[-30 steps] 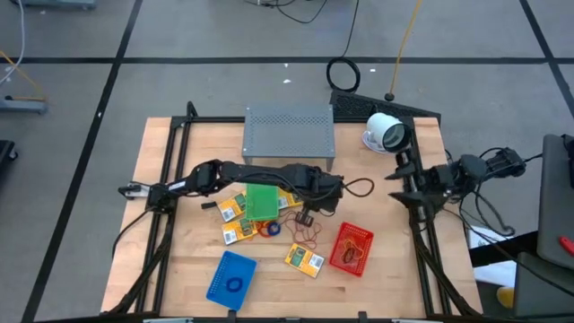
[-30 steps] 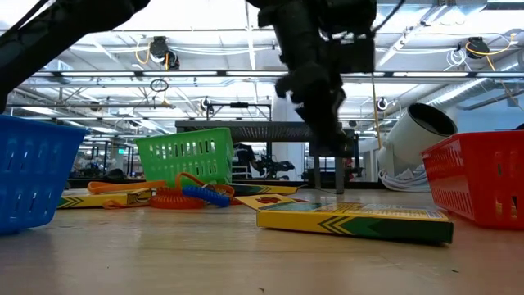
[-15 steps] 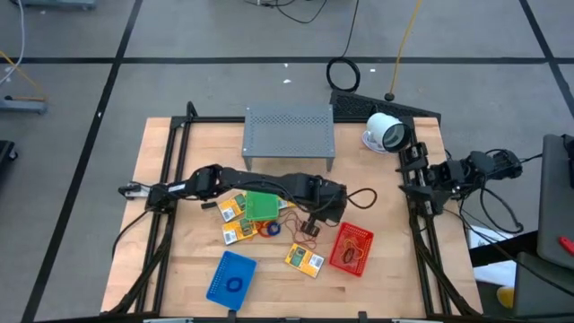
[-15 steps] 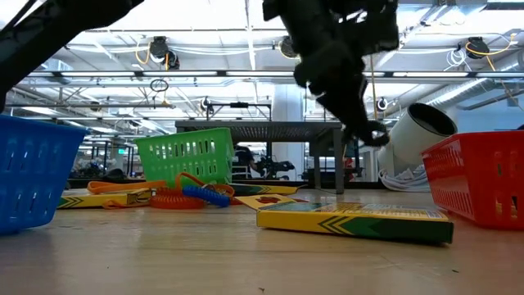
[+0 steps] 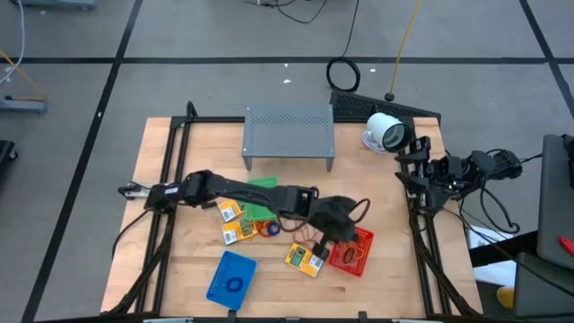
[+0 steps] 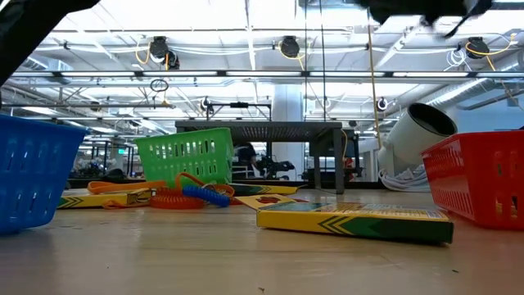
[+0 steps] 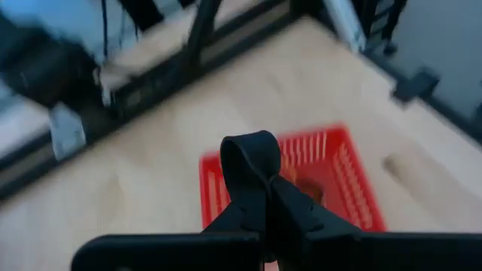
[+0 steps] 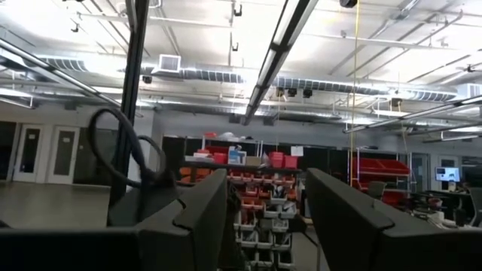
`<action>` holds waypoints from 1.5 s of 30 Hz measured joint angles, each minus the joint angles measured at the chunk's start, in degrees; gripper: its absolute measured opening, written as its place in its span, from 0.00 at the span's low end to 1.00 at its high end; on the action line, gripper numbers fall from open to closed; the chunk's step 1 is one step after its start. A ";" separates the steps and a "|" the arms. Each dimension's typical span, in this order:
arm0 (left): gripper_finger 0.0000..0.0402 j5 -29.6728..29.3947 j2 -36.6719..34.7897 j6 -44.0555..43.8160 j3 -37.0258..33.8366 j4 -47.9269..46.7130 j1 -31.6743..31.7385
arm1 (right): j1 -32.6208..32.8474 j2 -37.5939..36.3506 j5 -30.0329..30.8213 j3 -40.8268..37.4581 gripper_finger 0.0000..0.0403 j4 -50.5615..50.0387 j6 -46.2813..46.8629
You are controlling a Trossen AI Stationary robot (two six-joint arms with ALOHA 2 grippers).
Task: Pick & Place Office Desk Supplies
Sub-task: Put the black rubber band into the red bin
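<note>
The left gripper point(image 7: 260, 177), fingers pressed together on a black ring point(image 7: 250, 154), hangs over the red basket point(image 5: 352, 253); a yellow packet point(image 5: 305, 260) lies slantwise just beside it.

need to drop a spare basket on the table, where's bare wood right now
Free: the left strip beside the grey shelf, and the front-right corner past the red basket. Crowded: the middle, where packets, the green basket and the left arm's gripper cluster; blue basket takes front-left.

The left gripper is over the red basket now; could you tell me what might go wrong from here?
The left gripper holds a black ring above the red basket. Released off-centre, the ring could land on the table beside it. The arm stretches well above the yellow packet and might nudge it only if it comes down.
</note>
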 joint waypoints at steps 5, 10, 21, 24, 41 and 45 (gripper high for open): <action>0.01 0.33 1.59 -1.94 0.00 2.98 -0.65 | 0.01 0.02 -0.02 -0.02 0.43 -0.03 1.37; 0.01 1.59 4.17 -4.65 0.00 5.17 0.02 | -0.01 0.05 -0.15 -0.04 0.42 -0.24 1.70; 0.01 2.28 8.49 -7.15 0.11 7.76 -0.54 | 0.01 1.72 -0.17 -0.15 0.42 -1.59 4.31; 0.01 2.19 9.58 -7.74 -0.08 6.97 -0.79 | -0.01 2.44 -0.17 -0.13 0.43 -1.33 4.52; 0.14 1.61 11.21 -8.98 -0.02 9.00 -0.95 | 0.01 3.63 -0.22 -0.13 0.43 -1.50 5.81; 0.19 0.39 11.21 -8.75 -0.02 8.95 -0.95 | 0.01 3.63 -0.20 -0.13 0.43 -2.45 6.03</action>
